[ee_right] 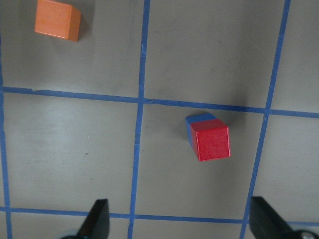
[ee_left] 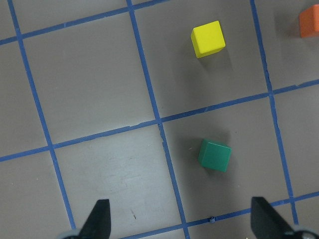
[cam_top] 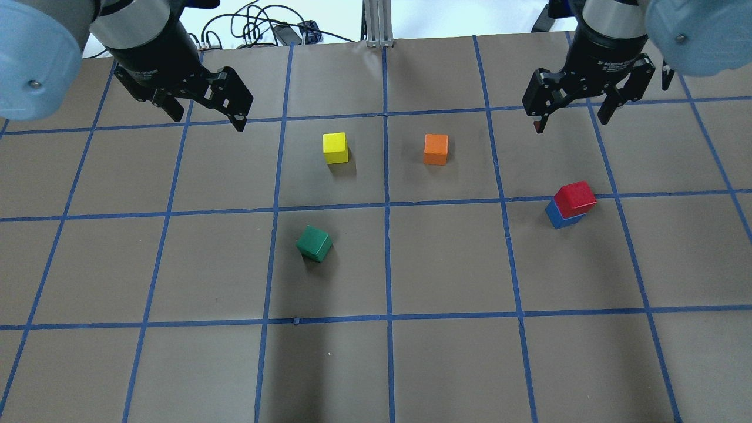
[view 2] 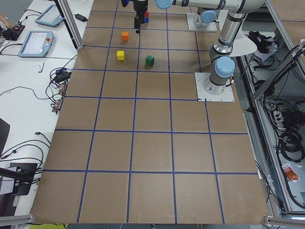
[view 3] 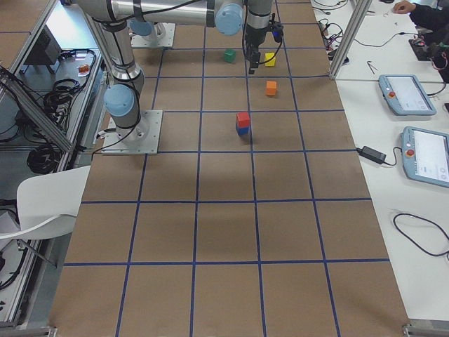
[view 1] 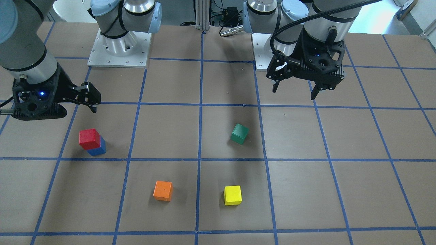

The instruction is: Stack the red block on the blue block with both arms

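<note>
The red block (cam_top: pixel 574 197) sits on top of the blue block (cam_top: pixel 558 218) on the right side of the table, slightly twisted against it. The stack also shows in the front view, the red block (view 1: pixel 89 139) over the blue block (view 1: pixel 97 149), and in the right wrist view (ee_right: pixel 211 140). My right gripper (cam_top: pixel 571 123) is open and empty, raised above the table beyond the stack, clear of it. My left gripper (cam_top: pixel 205 117) is open and empty, raised over the far left, away from all blocks.
A green cube (cam_top: pixel 314 243) lies left of centre. A yellow cube (cam_top: pixel 335 147) and an orange cube (cam_top: pixel 435 149) lie farther out in the middle. The table is brown with a blue tape grid. The arm bases (view 1: pixel 119 51) stand on the robot's side.
</note>
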Available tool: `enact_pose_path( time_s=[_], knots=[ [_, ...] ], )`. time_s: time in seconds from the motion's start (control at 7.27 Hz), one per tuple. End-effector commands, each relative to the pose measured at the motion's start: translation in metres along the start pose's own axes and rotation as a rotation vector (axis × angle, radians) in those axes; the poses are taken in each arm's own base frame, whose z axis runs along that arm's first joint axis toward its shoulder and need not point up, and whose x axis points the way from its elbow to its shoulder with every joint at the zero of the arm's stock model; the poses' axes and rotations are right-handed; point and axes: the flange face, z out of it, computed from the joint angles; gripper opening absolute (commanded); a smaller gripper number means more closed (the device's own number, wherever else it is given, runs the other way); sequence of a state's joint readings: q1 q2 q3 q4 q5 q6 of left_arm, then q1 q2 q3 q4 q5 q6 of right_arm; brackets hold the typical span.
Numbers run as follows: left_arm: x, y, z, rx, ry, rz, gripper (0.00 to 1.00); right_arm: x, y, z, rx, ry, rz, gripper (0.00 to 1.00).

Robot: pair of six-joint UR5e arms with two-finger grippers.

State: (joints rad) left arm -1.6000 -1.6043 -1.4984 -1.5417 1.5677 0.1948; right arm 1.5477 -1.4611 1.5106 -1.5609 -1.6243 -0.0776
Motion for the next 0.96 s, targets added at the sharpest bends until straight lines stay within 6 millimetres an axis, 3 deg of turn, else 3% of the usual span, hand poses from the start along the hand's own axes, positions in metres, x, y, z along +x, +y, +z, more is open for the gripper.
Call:
enact_pose_path(
  time_s=[0.0,0.28,0.83],
  knots=[
    [0.0,0.0,-0.001,0.001,0.0,0.0,1.0,-0.021,0.006,-0.001,-0.003,0.001,0.016,1.0],
    [0.0,0.0,-0.001,0.001,0.0,0.0,1.0,-0.041,0.01,-0.002,0.0,0.003,-0.022,1.0],
    [0.0,0.0,-0.001,0.002,-0.001,0.0,1.0,-0.044,0.014,-0.005,0.007,0.007,-0.028,1.0]
  ],
)
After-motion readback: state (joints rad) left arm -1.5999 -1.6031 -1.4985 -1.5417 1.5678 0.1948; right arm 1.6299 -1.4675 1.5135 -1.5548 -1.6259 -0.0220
